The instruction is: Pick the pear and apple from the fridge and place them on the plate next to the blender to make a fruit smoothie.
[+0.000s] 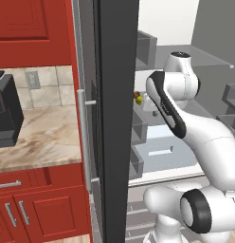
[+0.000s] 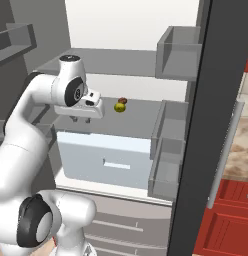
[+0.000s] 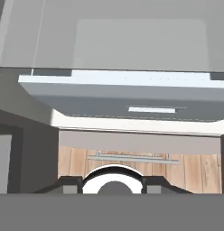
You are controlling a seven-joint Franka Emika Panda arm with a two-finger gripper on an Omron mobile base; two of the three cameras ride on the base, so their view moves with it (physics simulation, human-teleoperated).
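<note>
The fridge (image 2: 141,122) stands open, its dark grey door (image 1: 117,118) edge-on to me. On a grey inner shelf the yellow-green pear (image 2: 119,107) lies with the red apple (image 2: 123,101) touching it just behind; from the left I see the pear (image 1: 139,100) and apple (image 1: 137,93) past the door's edge. My gripper (image 2: 80,119) hangs over the same shelf, left of the fruit and apart from it, pointing down. In the hand view the gripper (image 3: 113,185) is open and holds nothing. The plate and blender are out of view.
A pale drawer (image 2: 103,160) juts out under the shelf. Grey door bins (image 2: 166,150) line the right door. A black boxy appliance (image 1: 5,114) sits on the marble counter (image 1: 43,137) over red cabinets (image 1: 39,209). The silver handle (image 1: 82,137) runs down the door.
</note>
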